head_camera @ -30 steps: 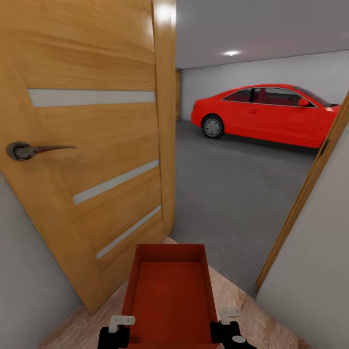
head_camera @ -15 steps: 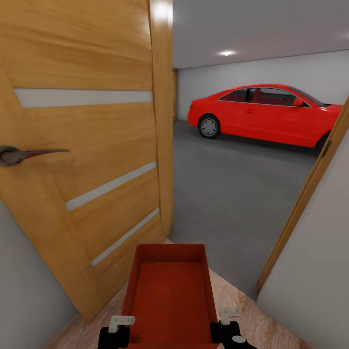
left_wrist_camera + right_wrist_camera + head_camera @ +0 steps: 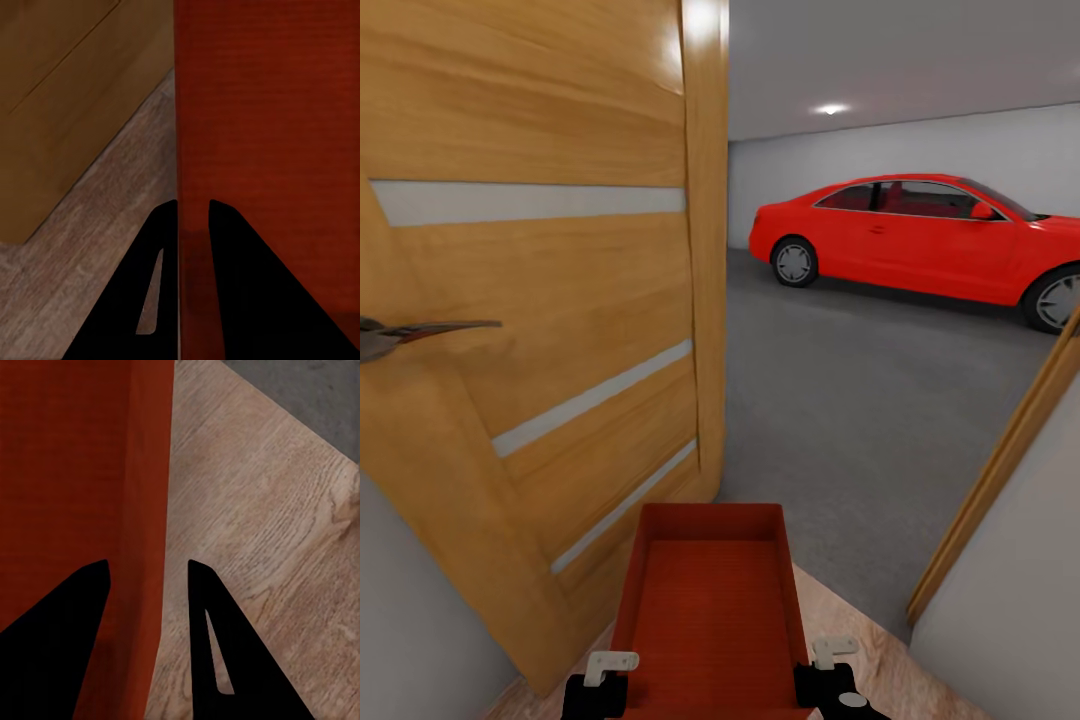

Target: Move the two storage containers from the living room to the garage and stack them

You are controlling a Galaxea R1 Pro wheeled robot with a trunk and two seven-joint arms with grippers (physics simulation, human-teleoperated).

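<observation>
The garage (image 3: 880, 90) opens ahead through the doorway, its white-grey walls and grey ceiling lit by a spotlight (image 3: 830, 108). Its dark grey floor (image 3: 840, 400) runs from the threshold to the far wall. On the left, an open wooden door (image 3: 540, 300) with pale stripes stands close by, its metal handle (image 3: 420, 332) sticking out at the left edge. Far right sits a red car (image 3: 920, 238), side on. A strip of door frame (image 3: 1000, 470) slants up on the right.

Near me, low in the middle, one storage container (image 3: 708, 610) is carried above the light wood planks (image 3: 860, 620), its far end reaching toward the threshold. The left gripper (image 3: 193, 225) is clamped on the container's left wall, a finger on each side. The right gripper (image 3: 146, 581) grasps the right wall the same way.
</observation>
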